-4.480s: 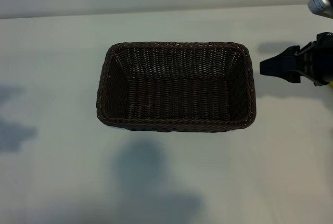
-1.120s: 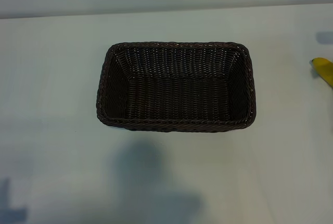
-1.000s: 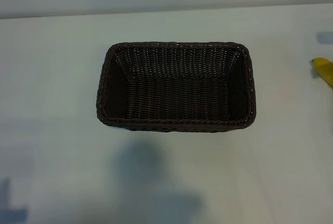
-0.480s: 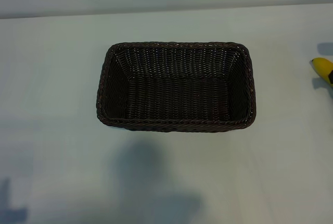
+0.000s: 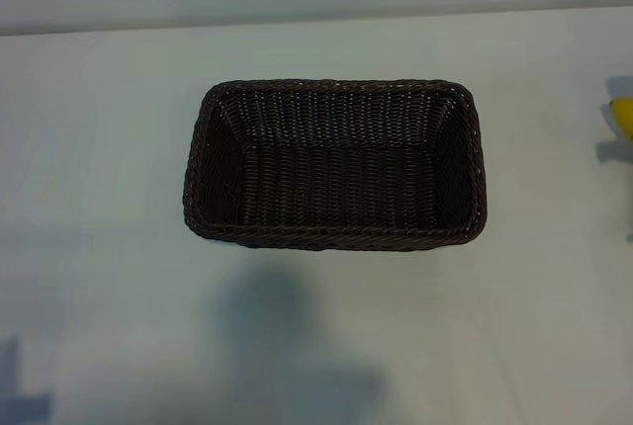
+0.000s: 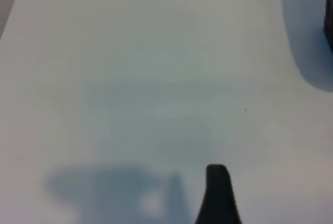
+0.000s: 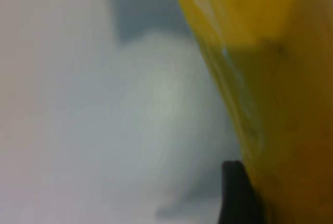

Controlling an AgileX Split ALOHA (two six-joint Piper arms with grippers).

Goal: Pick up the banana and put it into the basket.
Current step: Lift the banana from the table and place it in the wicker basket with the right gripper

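The dark brown wicker basket [image 5: 334,163] stands empty in the middle of the white table. Only the yellow tip of the banana [image 5: 623,114] shows at the exterior view's right edge, a little apart from its shadow. In the right wrist view the banana [image 7: 270,78] fills the right half of the picture close up. My right gripper [image 7: 291,198] is shut on it, with one black finger [image 7: 237,193] pressed against its side and the other hidden behind the fruit. My left gripper [image 6: 171,208] hangs open over bare table, and only one of its fingers [image 6: 217,190] shows.
The white table [image 5: 109,247] spreads on all sides of the basket. Shadows of the arms lie near its front edge. A dark edge of the basket [image 6: 330,15] shows at the border of the left wrist view. Neither arm appears in the exterior view.
The banana's tip has shifted up and toward the right edge of the exterior view, drawing away from its shadow. The basket has not moved.
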